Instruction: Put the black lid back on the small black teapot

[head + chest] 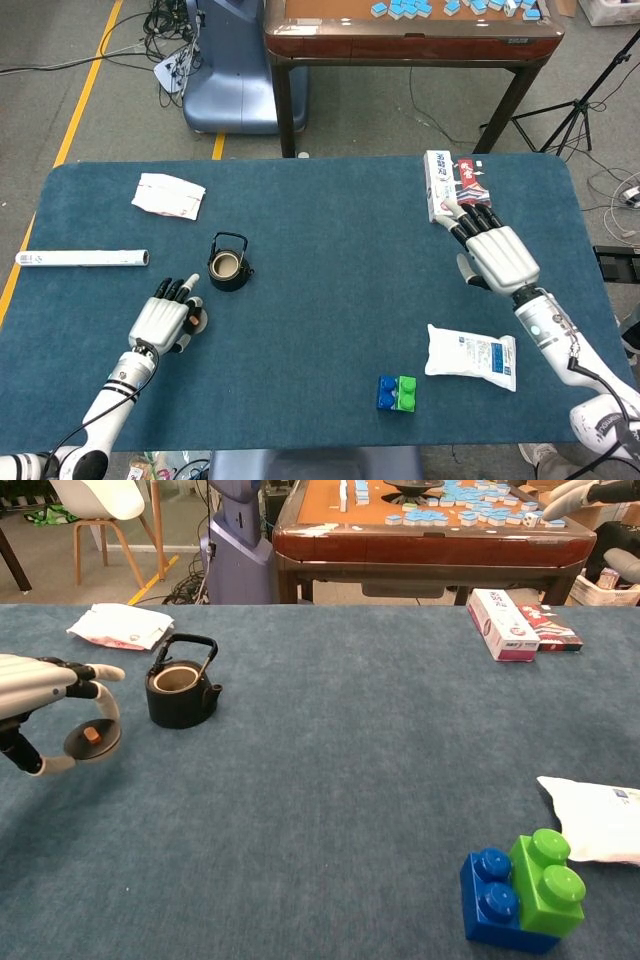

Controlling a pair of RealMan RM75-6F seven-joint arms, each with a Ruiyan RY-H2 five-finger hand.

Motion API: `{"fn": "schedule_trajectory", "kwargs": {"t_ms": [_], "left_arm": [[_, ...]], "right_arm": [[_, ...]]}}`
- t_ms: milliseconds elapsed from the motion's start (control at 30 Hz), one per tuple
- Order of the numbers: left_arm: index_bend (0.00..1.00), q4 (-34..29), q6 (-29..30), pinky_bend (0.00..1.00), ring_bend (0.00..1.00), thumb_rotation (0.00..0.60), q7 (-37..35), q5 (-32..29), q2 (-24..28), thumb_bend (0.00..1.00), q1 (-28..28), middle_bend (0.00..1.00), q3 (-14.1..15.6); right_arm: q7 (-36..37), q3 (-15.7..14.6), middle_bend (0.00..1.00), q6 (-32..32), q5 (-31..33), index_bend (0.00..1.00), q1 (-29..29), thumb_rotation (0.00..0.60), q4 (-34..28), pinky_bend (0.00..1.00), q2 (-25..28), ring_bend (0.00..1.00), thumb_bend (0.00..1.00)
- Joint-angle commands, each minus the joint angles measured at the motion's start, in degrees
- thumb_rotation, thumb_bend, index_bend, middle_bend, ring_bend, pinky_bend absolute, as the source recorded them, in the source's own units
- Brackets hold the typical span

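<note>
Left robot hand (40, 705) grips the black lid (91, 738) beside the open teapot (181, 693); nothing between.

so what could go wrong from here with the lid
The left hand holds the black lid only at its edges between fingertips, lifted off the table, so it could slip and drop. The teapot's upright handle arches over the opening, so the lid or fingers might bump it and tip the small pot.
</note>
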Motion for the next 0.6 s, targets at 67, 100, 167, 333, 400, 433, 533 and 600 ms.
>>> {"fn": "schedule_trajectory", "kwargs": {"t_ms": [67,100,167,333,400,433,533,600], "left_arm": [[0.32,-2.49,0.68,0.00,0.00,0.600,1.44,-0.85,1.71,0.31,-0.53,0.00,-0.66],[0.32,-3.24,0.98,0.00,0.00,0.600,1.78,-0.98,2.16,0.31,-0.67,0.00,-0.88],[0.32,-4.37,1.36,0.00,0.00,0.600,2.23,-1.17,2.84,0.31,-0.90,0.00,-1.21],[0.33,-7.19,2.00,0.00,0.00,0.600,3.69,-1.89,4.52,0.31,-1.77,0.00,-2.00],[0.32,-7.96,1.90,0.00,0.00,0.600,4.20,-2.42,4.93,0.31,-2.29,0.00,-2.33],[0.32,-8.18,1.80,0.00,0.00,0.600,4.43,-2.67,5.05,0.31,-2.56,0.00,-2.48],[0.33,-8.59,1.15,0.00,0.00,0.600,4.91,-3.33,5.34,0.31,-3.54,0.00,-2.91],[0.33,-8.57,0.70,0.00,0.00,0.600,5.10,-3.81,5.39,0.31,-4.16,0.00,-3.19]], "right_arm": [[0.48,0.02,0.00,-0.15,0.07,0.08,0.07,0.600,0.43,0.00,-0.29,0.00,0.62],[0.67,0.00,0.00,-0.22,0.08,0.08,0.08,0.600,0.54,0.00,-0.35,0.00,0.62],[0.82,0.00,0.00,-0.23,0.05,0.08,0.09,0.600,0.64,0.00,-0.34,0.00,0.62],[1.24,0.16,0.00,0.13,-0.09,0.08,0.00,0.600,0.57,0.00,-0.20,0.00,0.62],[1.42,0.18,0.00,0.17,-0.12,0.08,-0.02,0.600,0.60,0.00,-0.21,0.00,0.62],[1.48,0.17,0.00,0.16,-0.12,0.08,-0.01,0.600,0.64,0.00,-0.22,0.00,0.62],[1.59,0.17,0.00,-0.02,0.01,0.08,0.05,0.600,0.88,0.00,-0.27,0.00,0.62],[1.59,0.23,0.00,-0.25,0.23,0.08,0.16,0.600,0.98,0.00,-0.26,0.00,0.62]]}}
